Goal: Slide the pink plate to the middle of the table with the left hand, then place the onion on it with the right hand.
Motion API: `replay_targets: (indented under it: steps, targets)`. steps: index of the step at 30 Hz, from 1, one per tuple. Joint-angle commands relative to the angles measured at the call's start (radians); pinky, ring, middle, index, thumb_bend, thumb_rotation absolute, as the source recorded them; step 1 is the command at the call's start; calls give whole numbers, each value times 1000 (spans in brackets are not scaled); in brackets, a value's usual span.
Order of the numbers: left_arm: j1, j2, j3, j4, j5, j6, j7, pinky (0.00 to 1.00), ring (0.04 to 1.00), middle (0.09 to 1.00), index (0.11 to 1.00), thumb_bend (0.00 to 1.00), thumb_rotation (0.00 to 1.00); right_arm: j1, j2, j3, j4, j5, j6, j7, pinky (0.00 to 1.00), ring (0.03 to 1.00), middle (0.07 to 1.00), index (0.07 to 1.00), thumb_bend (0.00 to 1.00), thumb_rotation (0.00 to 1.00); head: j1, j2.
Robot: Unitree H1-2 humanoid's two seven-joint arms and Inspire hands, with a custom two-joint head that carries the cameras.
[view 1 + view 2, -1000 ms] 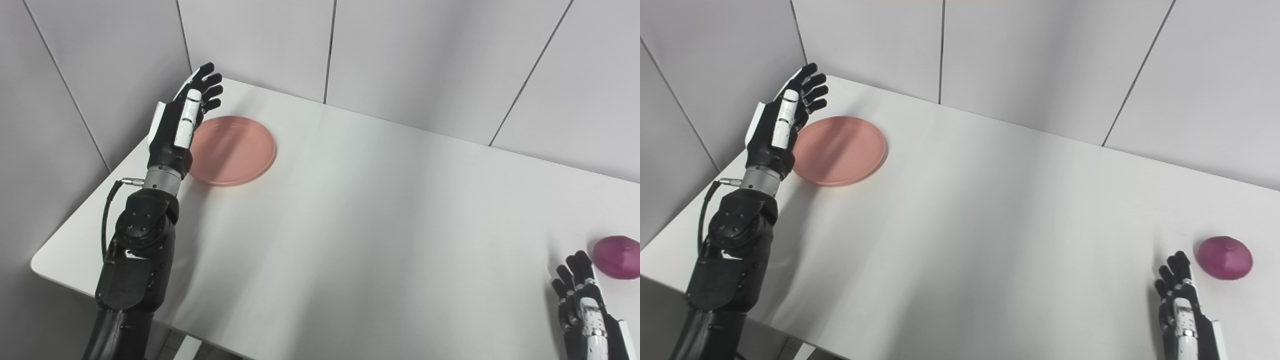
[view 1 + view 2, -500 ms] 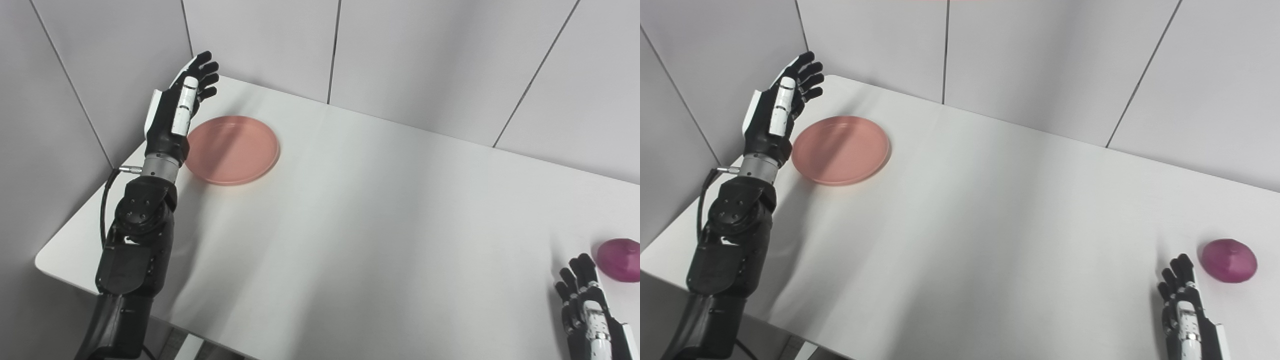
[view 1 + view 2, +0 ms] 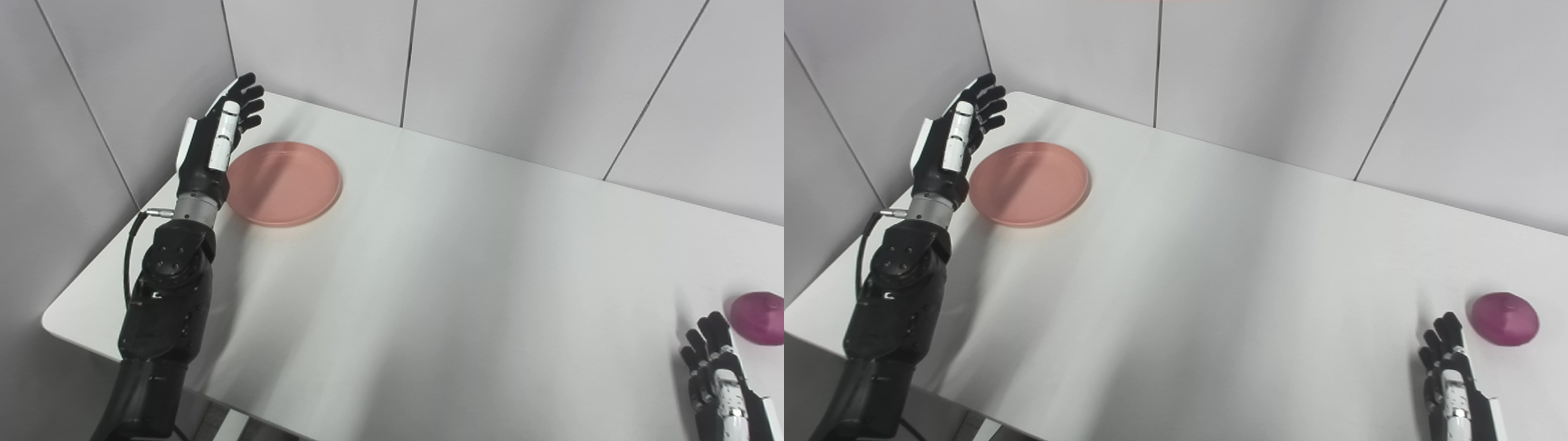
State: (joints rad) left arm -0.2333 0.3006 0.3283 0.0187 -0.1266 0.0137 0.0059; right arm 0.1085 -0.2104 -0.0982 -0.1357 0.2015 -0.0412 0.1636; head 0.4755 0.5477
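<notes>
Over the last second the left hand (image 3: 214,144) has barely moved, still standing at the plate's left rim; the plate and onion (image 3: 1503,318) sit where they were, allowing for a slight shift of the camera. The left hand is raised on edge beside the plate, palm toward it, its fingers (image 3: 248,104) straight and spread, holding nothing. That stance looks like a blade set for a sideways push, which suits a flat dish better than any pinch. The plate lies in the far left corner of the surface (image 3: 459,275), well away from the middle, so the slide has not begun. It is a shallow, round, matte salmon-pink disc with a low raised lip, probably light plastic or glazed ware that should glide easily on the smooth white top. The onion rests far to the plate's right, near the opposite edge: a purple, squat, rounded bulb with a small peak, likely to roll if nudged. The right hand (image 3: 1454,383) waits just on the plate side of the onion, apart from it, fingers extended and empty, apparently parked close for its turn.
</notes>
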Motion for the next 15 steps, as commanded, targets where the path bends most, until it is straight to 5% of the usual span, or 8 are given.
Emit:
replay_targets:
  steps: [1, 15]
  targets:
    - [-48, 27, 5, -17, 13, -46, 17, 848, 867, 869, 848, 397, 1000, -10, -11, -7, -16, 14, -7, 10, 1000, 1000, 1000, 1000, 33, 1000, -1, -1]
    - [-56, 56, 34, 45, 9, -77, 19, 844, 861, 860, 834, 398, 1000, -12, -11, -10, -4, 12, -19, 16, 1000, 1000, 1000, 1000, 71, 1000, -6, -5]
